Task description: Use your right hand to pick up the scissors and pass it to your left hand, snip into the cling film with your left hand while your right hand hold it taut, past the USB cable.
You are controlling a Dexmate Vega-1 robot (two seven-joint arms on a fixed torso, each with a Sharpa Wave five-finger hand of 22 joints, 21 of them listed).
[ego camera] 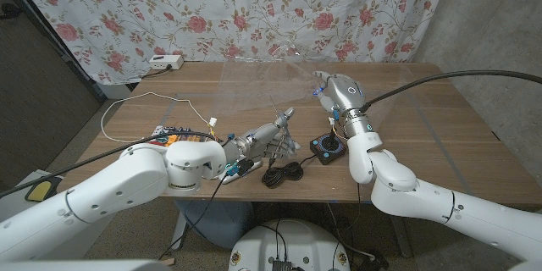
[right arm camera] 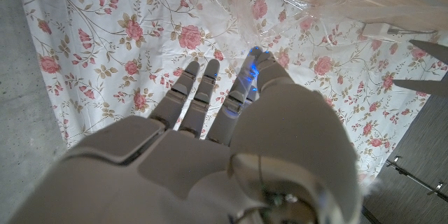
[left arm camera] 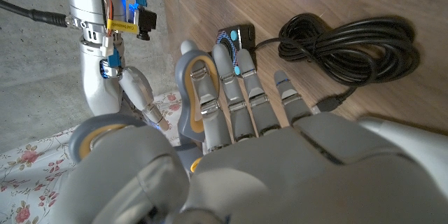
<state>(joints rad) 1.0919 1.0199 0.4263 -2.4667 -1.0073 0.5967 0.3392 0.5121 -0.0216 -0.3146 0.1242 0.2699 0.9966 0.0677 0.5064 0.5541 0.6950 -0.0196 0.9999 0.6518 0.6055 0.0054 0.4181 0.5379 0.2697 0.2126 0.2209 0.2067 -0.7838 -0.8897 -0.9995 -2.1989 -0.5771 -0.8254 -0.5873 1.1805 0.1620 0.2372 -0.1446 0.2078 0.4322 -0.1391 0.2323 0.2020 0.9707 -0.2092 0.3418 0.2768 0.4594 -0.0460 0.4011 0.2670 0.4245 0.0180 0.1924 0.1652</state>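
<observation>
Left hand point(ego camera: 269, 133) raised with fingers extended, right hand point(ego camera: 336, 91) raised, fingers straight.

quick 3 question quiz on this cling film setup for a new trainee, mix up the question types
1. True or false: the USB cable lies stretched out straight across the table.
2. What do the fingers of the left hand grip? A: scissors. B: a roll of tape. C: a pen.
3. Fill in: the cling film is lifted off the table towards the ___ hand.

Key
1. False: it lies coiled near the front edge.
2. A.
3. Right: the right hand is raised at the film's edge.
</observation>
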